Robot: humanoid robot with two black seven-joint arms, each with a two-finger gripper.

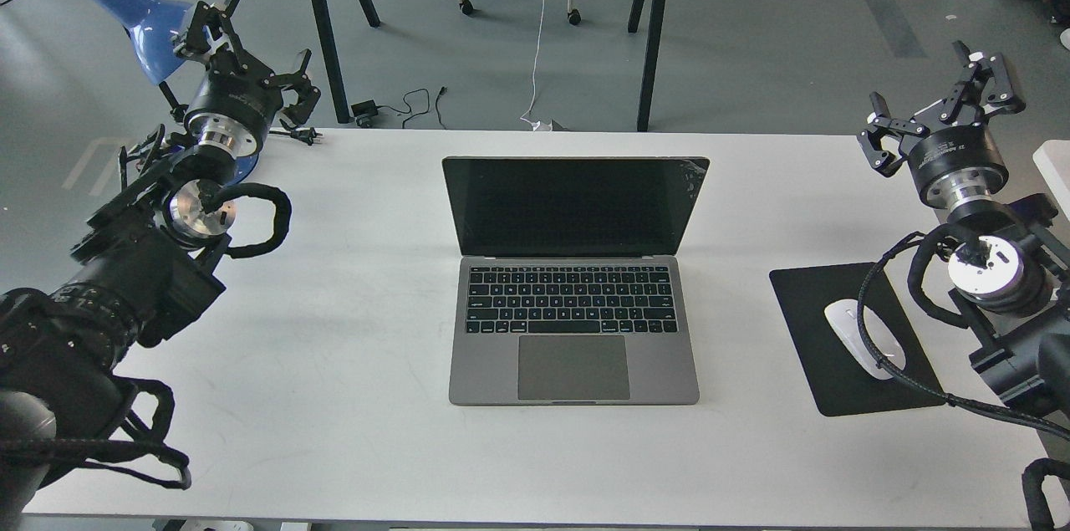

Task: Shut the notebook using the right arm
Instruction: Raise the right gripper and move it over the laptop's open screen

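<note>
The notebook (573,322) lies open in the middle of the white table (351,397), a grey metal laptop with black keys, a large trackpad and its black screen (573,205) standing upright toward the far edge. My right gripper (940,100) hangs at the table's far right, well clear of the notebook, its two fingers spread wide and empty. At the far left corner my left gripper (251,46) is raised near the lamp, fingers spread apart and holding nothing.
A black mouse pad (836,297) with a white mouse (861,339) lies right of the notebook, under my right arm's cable loop. A blue desk lamp (134,12) stands behind the left gripper. Table legs and cables are on the floor beyond the far edge.
</note>
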